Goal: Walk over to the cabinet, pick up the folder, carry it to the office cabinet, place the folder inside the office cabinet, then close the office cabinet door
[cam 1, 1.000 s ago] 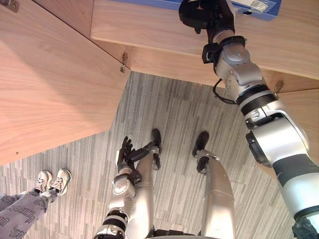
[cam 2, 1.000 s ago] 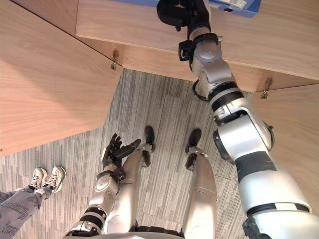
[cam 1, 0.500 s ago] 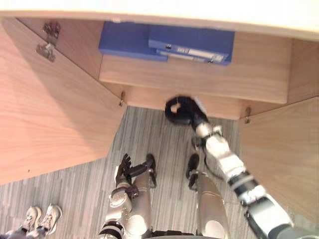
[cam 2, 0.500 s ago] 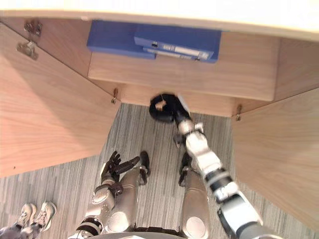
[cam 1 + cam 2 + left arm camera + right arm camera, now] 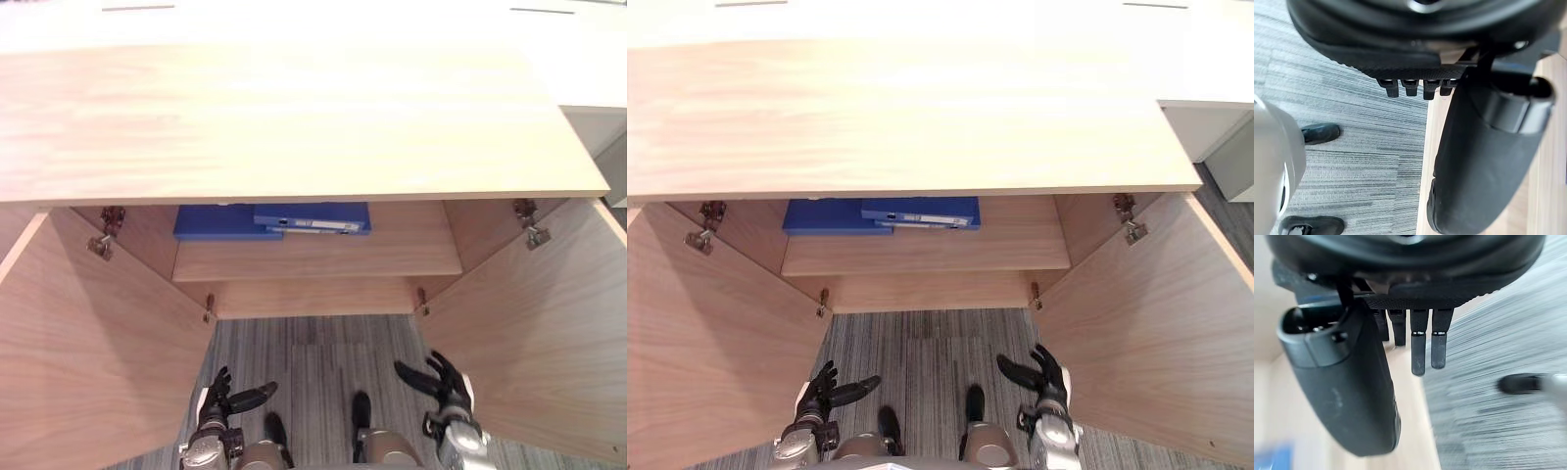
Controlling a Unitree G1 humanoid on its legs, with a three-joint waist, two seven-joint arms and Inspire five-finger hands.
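Three blue folders lie on the shelf inside the open wooden cabinet [image 5: 294, 127]: one flat folder [image 5: 211, 222] at the left and two stacked folders [image 5: 313, 216] with white labels resting partly over it. Both cabinet doors stand wide open, the left door [image 5: 88, 343] and the right door [image 5: 539, 333]. My left hand [image 5: 223, 397] hangs low in front of the left door, open and holding nothing. My right hand [image 5: 443, 382] hangs low by the right door, open and holding nothing. Straight fingers [image 5: 1425, 345] appear in the right wrist view.
Grey striped carpet [image 5: 313, 352] runs between the two open doors up to the cabinet base. The cabinet's broad light top overhangs the shelf. A grey and white unit [image 5: 602, 117] stands at the far right.
My right hand has come away from the folder on the shelf and dropped to my side, open. The view has tilted up, now taking in the cabinet top and both doors.
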